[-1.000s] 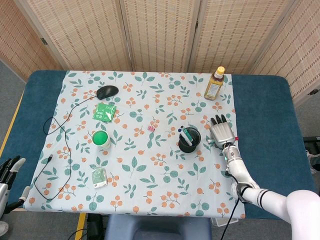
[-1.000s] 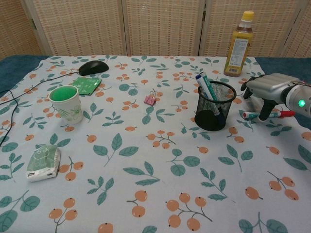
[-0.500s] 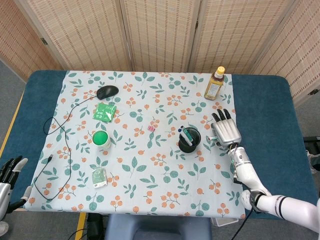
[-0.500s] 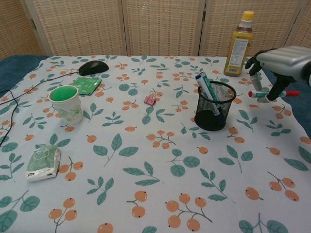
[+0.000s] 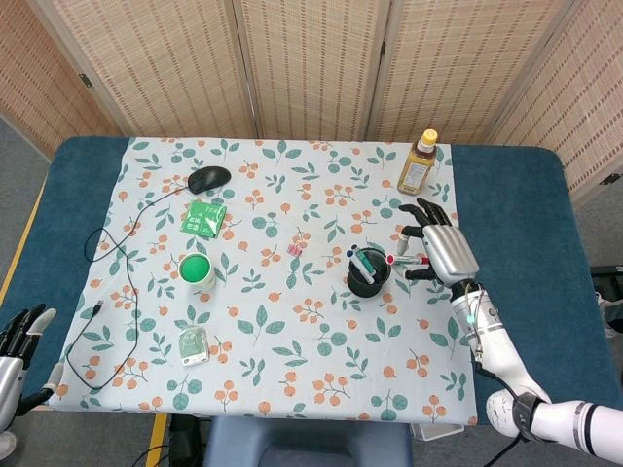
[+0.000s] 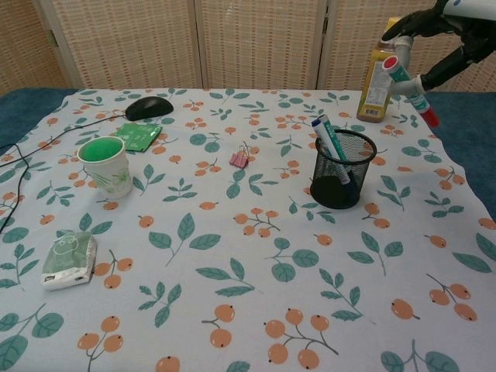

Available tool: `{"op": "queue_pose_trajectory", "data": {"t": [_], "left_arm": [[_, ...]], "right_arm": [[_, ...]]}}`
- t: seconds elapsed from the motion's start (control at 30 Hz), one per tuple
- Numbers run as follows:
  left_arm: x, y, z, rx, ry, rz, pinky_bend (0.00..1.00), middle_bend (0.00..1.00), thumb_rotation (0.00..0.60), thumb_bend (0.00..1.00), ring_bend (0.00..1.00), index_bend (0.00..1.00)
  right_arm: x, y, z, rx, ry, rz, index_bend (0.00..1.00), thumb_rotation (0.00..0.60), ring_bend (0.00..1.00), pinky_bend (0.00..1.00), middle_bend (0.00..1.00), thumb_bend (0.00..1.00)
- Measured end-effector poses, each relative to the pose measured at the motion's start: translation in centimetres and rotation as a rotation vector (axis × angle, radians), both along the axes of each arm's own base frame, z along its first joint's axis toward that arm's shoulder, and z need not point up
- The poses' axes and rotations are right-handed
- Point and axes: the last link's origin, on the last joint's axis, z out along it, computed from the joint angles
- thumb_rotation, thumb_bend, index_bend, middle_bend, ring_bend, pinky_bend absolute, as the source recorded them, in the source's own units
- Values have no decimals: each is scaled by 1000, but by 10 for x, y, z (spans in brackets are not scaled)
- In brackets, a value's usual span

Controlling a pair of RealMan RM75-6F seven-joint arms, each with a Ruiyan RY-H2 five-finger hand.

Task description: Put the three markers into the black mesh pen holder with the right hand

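Note:
The black mesh pen holder (image 5: 369, 275) (image 6: 342, 168) stands right of the table's centre with two markers (image 6: 328, 140) leaning inside it. High above the cloth, my right hand (image 5: 438, 251) (image 6: 453, 31) pinches a red-capped marker (image 5: 408, 260) (image 6: 408, 80) between thumb and fingers, the other fingers spread. The marker hangs tilted, up and to the right of the holder. My left hand (image 5: 19, 341) hangs open off the table's front left corner, holding nothing.
A yellow drink bottle (image 5: 417, 161) (image 6: 381, 71) stands behind the holder. A green paper cup (image 6: 106, 165), a green tea packet (image 6: 139, 136), a black mouse (image 6: 149, 107) with its cable, a pink binder clip (image 6: 239, 159) and a white wrapped packet (image 6: 68, 259) lie to the left.
My right hand has lifted the red-capped marker off the cloth and carried it upward and toward the holder. The left hand has stayed at about the same height.

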Motion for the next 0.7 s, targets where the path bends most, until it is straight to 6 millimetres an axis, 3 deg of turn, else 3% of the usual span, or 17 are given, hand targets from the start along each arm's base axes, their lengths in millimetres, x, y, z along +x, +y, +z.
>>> {"op": "queue_pose_trajectory", "data": {"t": [0.23,0.43,0.7], "left_arm": [[-1,-1,3,4,-9,-1,223,74,600,448,59,69],[-2,-3,9,17,-20,-2,223,74,600,448,59,69],[-4,-1,11,16,-23,4,223,74,600,448,59,70]], "right_arm": [[12,-3,-51,25,-168,-3,684,600,0,0,140,249],[16,-13,-87,35,-212,0,684,600,0,0,140,249],[21,-24,-93,29,-250,3,684,600,0,0,140,249]]}}
